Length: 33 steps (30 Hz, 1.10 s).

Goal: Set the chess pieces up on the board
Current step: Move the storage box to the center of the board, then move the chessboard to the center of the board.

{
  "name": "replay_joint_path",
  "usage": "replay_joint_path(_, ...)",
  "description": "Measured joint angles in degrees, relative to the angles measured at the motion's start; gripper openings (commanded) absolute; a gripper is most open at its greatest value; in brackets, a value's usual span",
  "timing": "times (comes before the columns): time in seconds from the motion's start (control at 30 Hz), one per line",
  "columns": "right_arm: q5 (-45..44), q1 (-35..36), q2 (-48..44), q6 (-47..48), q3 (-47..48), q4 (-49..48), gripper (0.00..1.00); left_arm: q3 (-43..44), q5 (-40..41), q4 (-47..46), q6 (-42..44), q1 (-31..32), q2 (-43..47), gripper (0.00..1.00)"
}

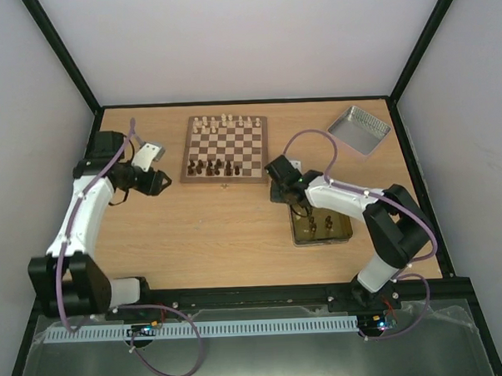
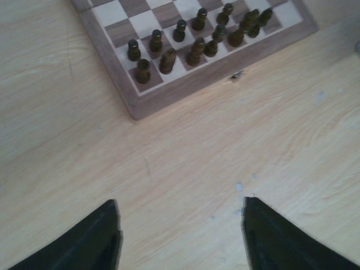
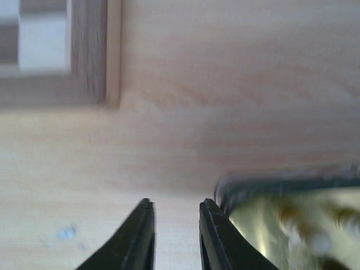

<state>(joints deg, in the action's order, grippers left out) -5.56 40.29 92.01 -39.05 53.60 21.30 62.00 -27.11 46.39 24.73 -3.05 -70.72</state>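
Observation:
The board (image 1: 224, 146) lies at the far middle of the table. Pale chess pieces (image 1: 223, 121) line its far edge and dark chess pieces (image 1: 215, 166) stand along its near rows. The dark pieces (image 2: 197, 42) and the board corner (image 2: 135, 101) show in the left wrist view. My left gripper (image 1: 162, 182) is wide open and empty (image 2: 180, 205) over bare table, left of the board. My right gripper (image 1: 295, 204) is open by a narrow gap and empty (image 3: 175, 205), low over the table between the board's corner (image 3: 95, 73) and the yellow tin (image 3: 253, 208).
The yellow tin (image 1: 343, 236) sits right of centre with a few pieces (image 1: 319, 225) in it, blurred in the right wrist view. A silver lid (image 1: 358, 129) lies at the far right. Black frame posts and white walls bound the table.

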Motion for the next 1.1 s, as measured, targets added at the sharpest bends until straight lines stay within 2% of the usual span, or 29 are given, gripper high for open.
replay_joint_path(0.1,0.2,-2.9,2.0,0.0,4.5,-0.3,0.15,3.2,-0.2,-0.9,-0.4,-0.6,-7.3,0.18)
replay_joint_path(0.23,1.1,-6.1,8.1,0.0,15.2,-0.4,0.06,8.9,-0.9,-2.3,-1.1,-0.9,-16.2,0.02)
replay_joint_path(0.37,2.2,-7.6,16.1,-0.1,25.3,-0.6,0.02,14.8,-1.4,-3.7,-1.7,-1.3,-24.5,0.02)
replay_joint_path(0.57,6.1,-9.7,24.3,-0.9,31.5,-0.6,0.02,21.1,-2.0,-4.7,-3.0,-2.1,-34.4,0.02)
replay_joint_path(1.1,11.5,-15.9,34.6,-2.1,44.4,-0.4,0.02,35.8,-3.2,-6.9,-8.3,-4.2,-54.2,0.02)
